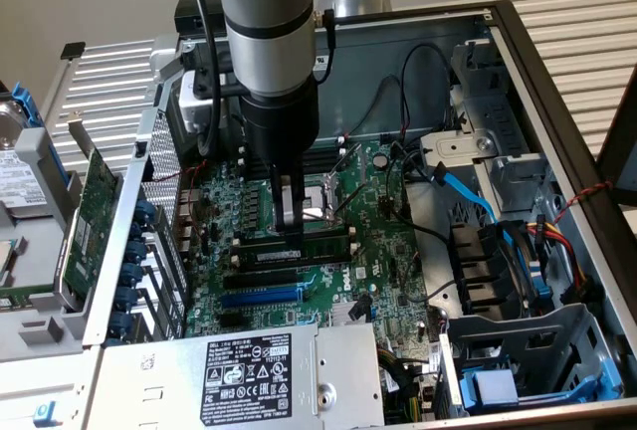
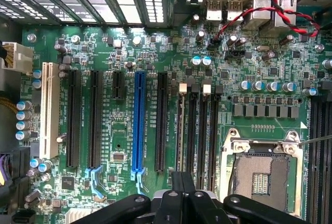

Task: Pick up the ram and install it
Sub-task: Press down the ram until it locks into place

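Loose card: a wide green expansion card (image 1: 90, 216) with a metal bracket stands on edge outside the case, at the exterior view's left, well apart from the tool.
Hard drive: a silver drive (image 1: 14, 166) lies at the far left edge of the exterior view, beside the loose card.
Case: the open computer case (image 1: 557, 92) lies on its side on the bench and holds the motherboard, a power supply, cables and a drive cage.
Power supply: a grey box (image 1: 244, 375) with a black warning label sits along the near edge of the case, just below the expansion slots.
Motherboard: the green board (image 1: 373, 266) covers the case floor; in the wrist view its black, blue and white slots run in parallel rows.
Ram: the ram (image 1: 299, 248) sits in a memory slot beside the CPU socket, directly under the tool.
Tool: the tool (image 1: 290, 223) hangs straight down over the ram's left part, its fingers (image 2: 179, 182) drawn tightly together above the memory slots; whether they touch the stick cannot be told.
CPU socket: the bare socket (image 2: 262, 175) with its metal frame lies just beside the tool.
Cables: black leads and a blue data cable (image 1: 463, 186) cross the board to the tool's right, clear of the slot.
Drive cage: a grey metal cage (image 1: 528, 350) with blue clips fills the case's right corner.
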